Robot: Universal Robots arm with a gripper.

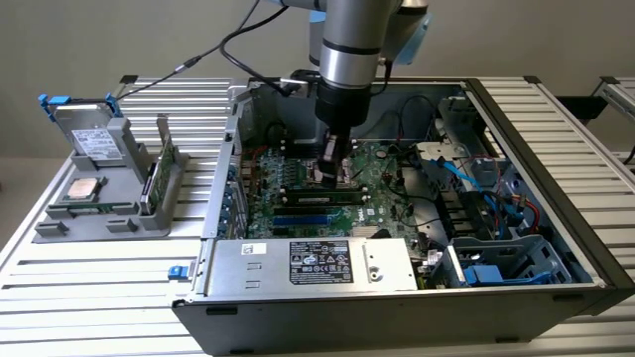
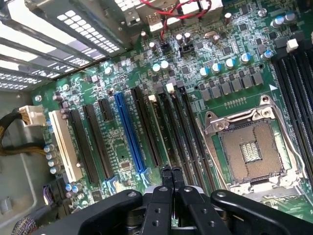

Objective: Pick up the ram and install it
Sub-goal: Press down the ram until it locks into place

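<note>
Reaching down into the open computer case [image 1: 555, 245] from above, with the gripper [image 1: 331, 177] low over the motherboard [image 1: 297, 219]; fingers [image 2: 165, 176] pressed together, tip against tip, with nothing visible pinched between them.

Seated lengthwise in one of the black memory slots, the ram [image 1: 320, 198], directly under the fingertips; possibly touched by them, though contact is hard to make out in the exterior view.

In the wrist view, closed gripper [image 2: 171, 172] poised over the row of long black slots, between the blue expansion slot [image 2: 129, 132] and the empty CPU socket [image 2: 252, 149].

Near the case's front edge, a silver power supply [image 1: 317, 264].

On the slatted table [image 1: 100, 297] towards the exterior view's left, well apart from the arm, a grey fixture [image 1: 89, 219] carrying a square processor [image 1: 82, 190], a hard drive [image 1: 94, 137] and a green board [image 1: 152, 186] standing on edge.
</note>
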